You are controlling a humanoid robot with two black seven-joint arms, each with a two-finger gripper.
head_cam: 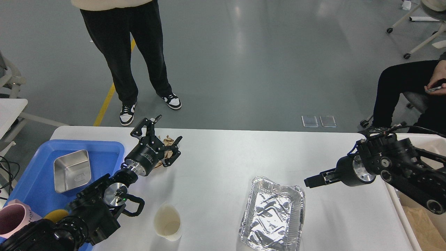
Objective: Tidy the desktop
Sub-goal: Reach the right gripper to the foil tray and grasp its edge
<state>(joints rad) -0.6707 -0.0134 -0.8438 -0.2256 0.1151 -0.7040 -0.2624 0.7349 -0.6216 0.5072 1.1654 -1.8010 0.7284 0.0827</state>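
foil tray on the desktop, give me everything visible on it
The foil tray is a shiny, crinkled aluminium container, rectangular with rounded corners, a rolled rim and sloped ribbed walls. It sits upright and empty on the white desktop, near the front edge, right of the pale cup, apart from it. Its lower end runs out of view. Neither arm touches it.

The left arm comes in from the lower left corner and reaches up and to the right, its cylindrical wrist angled toward the far side. The left hand [167, 134] is at its far end with both fingers spread wide apart. The right arm enters from the right edge and extends leftward, roughly level. The right hand [312, 181] points left, its fingers seen edge-on and dark, so their spacing is unclear.
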